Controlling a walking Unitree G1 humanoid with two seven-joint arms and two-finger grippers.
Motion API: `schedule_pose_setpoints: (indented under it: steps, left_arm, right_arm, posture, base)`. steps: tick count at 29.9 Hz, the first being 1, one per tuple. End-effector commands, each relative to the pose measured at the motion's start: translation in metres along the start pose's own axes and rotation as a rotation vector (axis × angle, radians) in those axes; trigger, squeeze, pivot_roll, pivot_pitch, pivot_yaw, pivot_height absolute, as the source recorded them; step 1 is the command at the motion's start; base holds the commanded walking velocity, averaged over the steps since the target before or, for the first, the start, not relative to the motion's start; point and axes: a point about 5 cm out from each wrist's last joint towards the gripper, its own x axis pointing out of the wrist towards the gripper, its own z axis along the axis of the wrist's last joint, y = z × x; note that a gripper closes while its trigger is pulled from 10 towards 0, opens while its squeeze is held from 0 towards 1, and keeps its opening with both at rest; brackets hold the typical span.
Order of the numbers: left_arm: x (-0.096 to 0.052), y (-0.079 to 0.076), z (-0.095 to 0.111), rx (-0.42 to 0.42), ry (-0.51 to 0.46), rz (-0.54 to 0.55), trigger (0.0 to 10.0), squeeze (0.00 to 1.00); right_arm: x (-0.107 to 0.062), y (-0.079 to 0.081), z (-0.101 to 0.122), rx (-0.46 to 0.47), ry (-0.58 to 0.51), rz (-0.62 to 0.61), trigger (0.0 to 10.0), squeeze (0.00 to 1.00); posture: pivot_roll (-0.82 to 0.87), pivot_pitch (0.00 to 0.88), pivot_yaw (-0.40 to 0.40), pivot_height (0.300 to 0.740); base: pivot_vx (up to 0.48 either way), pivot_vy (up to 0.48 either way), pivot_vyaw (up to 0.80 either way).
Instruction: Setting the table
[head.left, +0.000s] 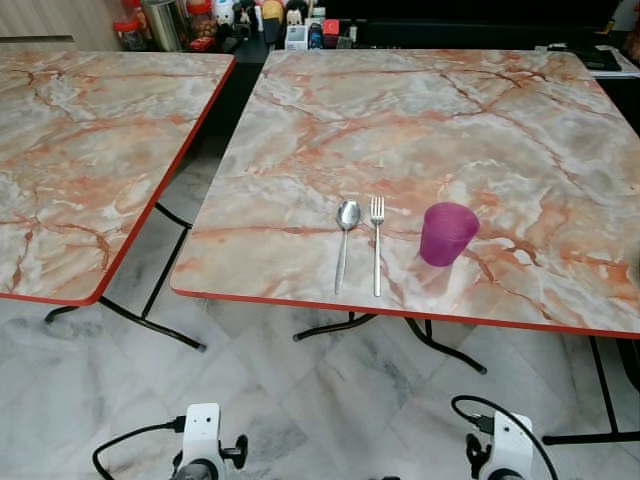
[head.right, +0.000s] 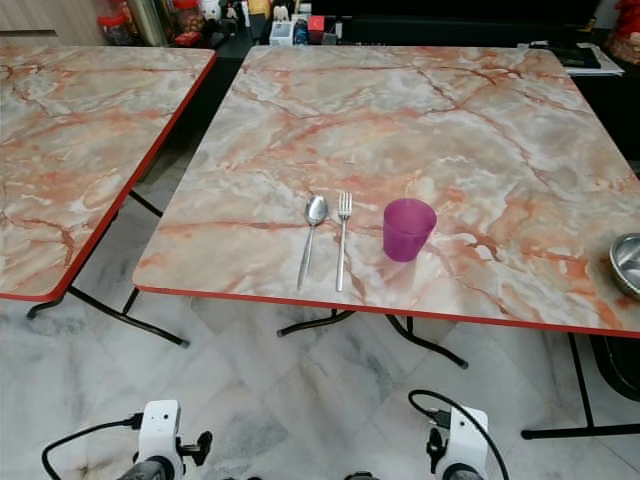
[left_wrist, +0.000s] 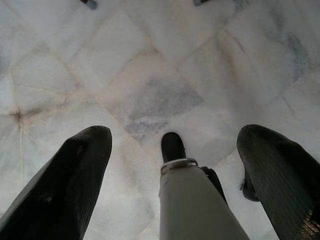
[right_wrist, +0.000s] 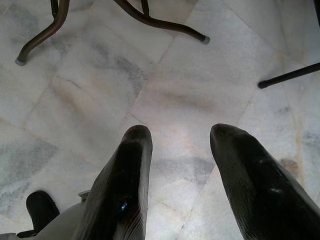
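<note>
Left pincer (left_wrist: 170, 150) parted, fork (head.left: 377, 244) tines pointing away

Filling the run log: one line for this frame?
table: spoon, fork, purple cup | left gripper, right gripper: idle, open

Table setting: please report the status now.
Left gripper and right gripper open, hanging over floor. Spoon, fork, purple cup near table edge. Nothing in the way.
</note>
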Motion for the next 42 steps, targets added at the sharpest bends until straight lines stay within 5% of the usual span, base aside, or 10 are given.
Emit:
schedule_pose_setpoints:
  steps: [1, 42]
  left_arm:
    - [-0.0031, 0.003, -0.0117, 0.001, 0.041, 0.016, 10.0, 0.0]
    - [-0.0022, 0.0082, -0.0063, -0.007, 0.021, 0.038, 10.0, 0.0]
  right_arm:
    - [-0.0024, -0.0033, -0.0086, 0.0, 0.03, -0.008, 10.0, 0.0]
    - [-0.0035, -0.0028, -0.0141, -0.002, 0.06, -0.006, 10.0, 0.0]
  posture:
    - [-0.12, 0.121, -0.001, 0.74]
    - [-0.11, 0.14, 0.008, 0.74]
  base:
    - [0.0, 0.0, 0.0]
    - [0.0, -0.269, -0.08]
